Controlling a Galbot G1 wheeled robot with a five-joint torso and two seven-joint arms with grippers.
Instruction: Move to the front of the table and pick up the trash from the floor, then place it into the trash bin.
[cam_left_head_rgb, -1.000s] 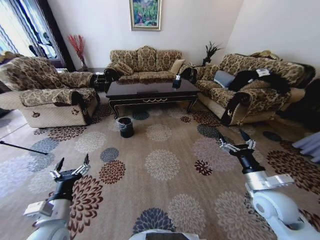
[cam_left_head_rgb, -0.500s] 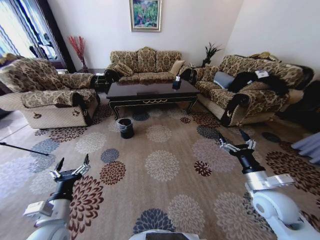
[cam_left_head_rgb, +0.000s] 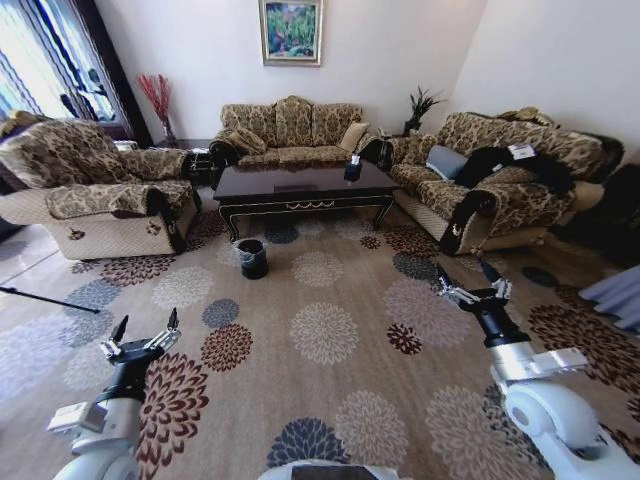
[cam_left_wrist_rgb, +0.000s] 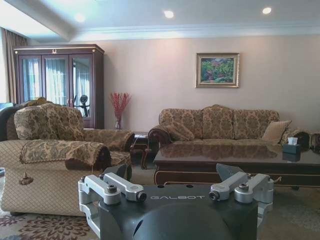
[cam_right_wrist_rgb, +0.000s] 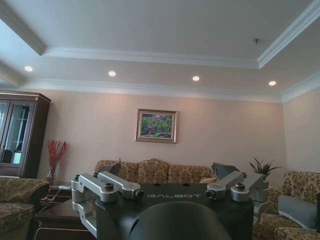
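You are looking down a living room from the head view, with the floor (cam_left_head_rgb: 330, 300), a tan carpet of round flower medallions, spreading from the robot to the seating at 12 o'clock. The table (cam_left_head_rgb: 300, 183), dark and glossy with a gold scroll on its apron, stands across the far end of the carpet, well apart from both arms. The trash bin (cam_left_head_rgb: 252, 257), black with a greyish bag folded over its rim, sits on the carpet just in front of the table's left leg, at about 11 o'clock from the robot. You cannot make out any trash on the carpet from here. Your left gripper (cam_left_head_rgb: 145, 328) hangs over the carpet at 8 o'clock with its fingers spread wide and nothing between them; the left wrist view faces the table (cam_left_wrist_rgb: 235, 155) side-on. Your right gripper (cam_left_head_rgb: 468, 279) hangs at 4 o'clock, equally wide and empty, pointing towards the sofa (cam_left_head_rgb: 490, 190) at 2 o'clock. A small tissue box (cam_left_head_rgb: 353, 166) stands on the table's right end, and an armchair (cam_left_head_rgb: 95, 190) sits at 10 o'clock.
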